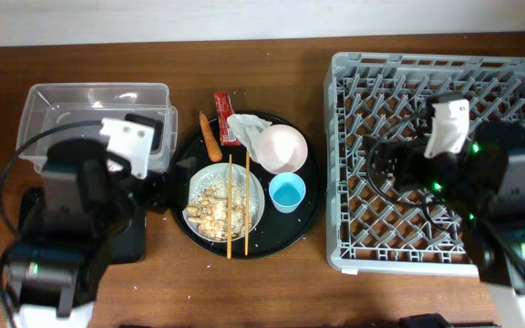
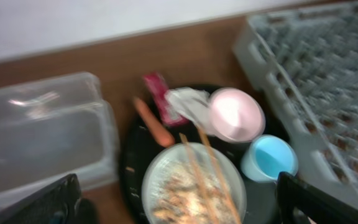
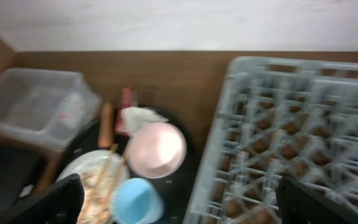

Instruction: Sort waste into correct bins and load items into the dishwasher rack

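Observation:
On a round black tray [image 1: 310, 196] lie a red wrapper [image 1: 224, 118], a white tissue [image 1: 244, 128], an orange carrot stick [image 1: 210, 137], a small pink bowl [image 1: 282, 146], a light-blue cup [image 1: 287, 192] and a wide white bowl [image 1: 210, 187] of rice scraps with wooden chopsticks [image 1: 230, 205] across it. The grey rack [image 1: 436, 82] is at the right and the clear tub [image 1: 89, 109] at the left. My left gripper [image 2: 179, 208] is open and empty to the left of the wide bowl [image 2: 191, 186]. My right gripper [image 3: 182, 202] is open and empty over the rack's left half [image 3: 291, 137].
A flat black shape [image 1: 135, 244] lies beside the left arm's base, mostly hidden under the arm. The clear tub holds nothing that shows. The rack's pegs stand upright with no dishes among them. Bare wooden table lies in front of the round tray.

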Controlling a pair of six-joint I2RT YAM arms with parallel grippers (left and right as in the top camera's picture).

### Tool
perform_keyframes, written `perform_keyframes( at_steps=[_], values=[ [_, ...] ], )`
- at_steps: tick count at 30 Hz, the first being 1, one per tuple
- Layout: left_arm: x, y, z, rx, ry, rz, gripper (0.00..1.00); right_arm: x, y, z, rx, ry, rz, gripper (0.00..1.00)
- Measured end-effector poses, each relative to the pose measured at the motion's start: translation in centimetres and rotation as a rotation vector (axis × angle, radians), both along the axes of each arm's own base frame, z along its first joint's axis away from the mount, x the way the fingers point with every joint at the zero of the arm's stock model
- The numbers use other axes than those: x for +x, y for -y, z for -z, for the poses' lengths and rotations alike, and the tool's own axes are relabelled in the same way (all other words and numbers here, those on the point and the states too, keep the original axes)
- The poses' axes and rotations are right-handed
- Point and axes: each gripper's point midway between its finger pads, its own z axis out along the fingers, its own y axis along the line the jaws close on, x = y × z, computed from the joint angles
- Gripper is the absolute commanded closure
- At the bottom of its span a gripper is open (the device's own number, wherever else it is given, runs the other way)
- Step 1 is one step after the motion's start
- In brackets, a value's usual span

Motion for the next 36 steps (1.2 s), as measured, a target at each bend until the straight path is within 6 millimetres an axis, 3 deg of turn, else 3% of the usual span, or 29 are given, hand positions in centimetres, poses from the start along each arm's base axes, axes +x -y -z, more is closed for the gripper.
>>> perform_keyframes(
  at_steps=[2,3,4,5,7,8,12,14,16,19,21,24,26,30,31,33,34,36],
  values=[
    [0.6,1.9,1.5,-0.067,-0.089,0.075,0.01,0.7,-1.1,1.5,0.028,-0.077,-0.052,0.02],
    [0.7,2.7,1.8,-0.097,-0.111,0.108,0.09,0.7,-1.3,2.3,0.033,-0.112,-0.061,0.02],
    [1.0,3.6,2.2,-0.131,-0.135,0.149,0.27,0.5,-1.5,3.5,0.038,-0.169,-0.072,0.02],
    [1.4,4.7,3.3,-0.158,-0.188,0.185,0.35,0.1,-1.6,5.0,0.045,-0.245,-0.073,0.02],
    [2.2,6.2,5.8,-0.155,-0.279,0.210,0.38,-0.2,-1.1,6.3,0.052,-0.321,-0.025,0.02],
    [3.0,7.8,8.7,-0.111,-0.360,0.235,0.38,-0.3,-0.6,7.4,0.039,-0.371,0.012,0.02],
    [3.2,12.1,17.4,-0.006,-0.592,0.290,0.38,0.0,1.0,8.2,0.032,-0.409,0.141,0.02],
    [3.3,14.1,20.1,0.023,-0.631,0.315,0.31,0.1,1.3,8.2,0.034,-0.415,0.172,0.02],
    [3.4,16.2,21.6,0.051,-0.621,0.340,0.29,0.1,1.4,8.3,0.035,-0.419,0.183,0.02],
    [3.9,17.5,21.5,0.068,-0.567,0.355,0.44,0.1,1.5,8.4,0.032,-0.422,0.188,0.02],
    [4.2,17.5,21.9,0.106,-0.550,0.334,0.59,0.3,1.6,8.8,0.028,-0.435,0.192,0.02],
    [4.4,17.3,24.8,0.161,-0.589,0.305,1.00,0.5,1.6,9.3,0.024,-0.452,0.194,0.02],
    [4.3,17.1,26.5,0.181,-0.625,0.298,1.00,0.5,1.6,9.5,0.022,-0.461,0.194,0.02],
    [3.6,17.5,25.2,0.152,-0.674,0.313,1.00,0.2,1.6,9.8,0.019,-0.477,0.195,0.02],
    [3.8,18.0,23.5,0.133,-0.666,0.324,1.00,0.1,1.6,9.9,0.018,-0.484,0.195,0.02],
    [4.8,18.7,18.3,0.063,-0.579,0.344,1.00,-0.1,1.6,10.0,0.018,-0.495,0.193,0.01],
    [5.4,18.7,14.8,-0.019,-0.520,0.363,1.00,-0.4,1.3,10.0,0.030,-0.505,0.180,0.07],
    [6.8,17.2,10.2,-0.187,-0.461,0.388,1.00,-0.4,0.0,9.6,0.066,-0.498,0.107,0.09]
  ],
)
